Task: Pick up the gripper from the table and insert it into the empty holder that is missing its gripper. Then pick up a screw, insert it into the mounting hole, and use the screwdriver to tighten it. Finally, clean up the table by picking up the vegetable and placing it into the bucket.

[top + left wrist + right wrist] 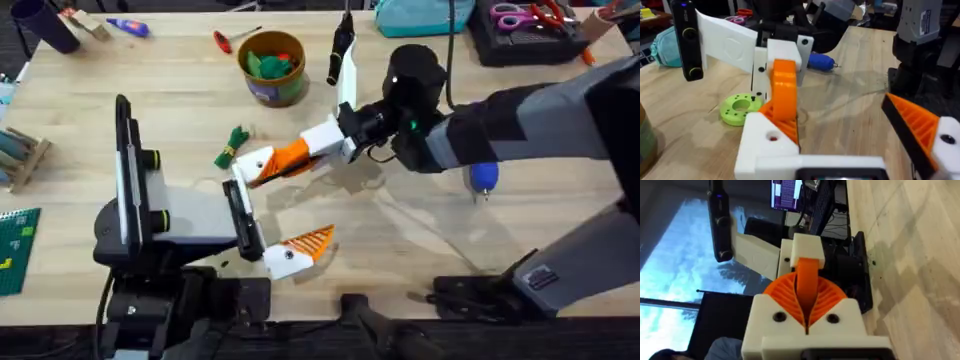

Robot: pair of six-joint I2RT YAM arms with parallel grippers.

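Nearest the bases, the left gripper (850, 135) stands spread and holds nothing: one ribbed orange finger is fitted, and opposite it is the empty holder (765, 145), a white rounded plastic mount with a small hole. The orange wedge-shaped plastic gripper (807, 277) sits at that mount, though I cannot tell whether it is fully seated. The right gripper (806, 292) is pinching it and reaches in from about 2 o'clock.

To do this step well, I would keep the wedge in line with the mount, push straight along its length, and let go only once the holes line up.

Farther off lie the dark green leafy toy vegetable (232, 145) at 11 o'clock, the olive-brown round bucket (272, 68) at 12, and the blue pen-shaped screwdriver (483, 178) at 3.
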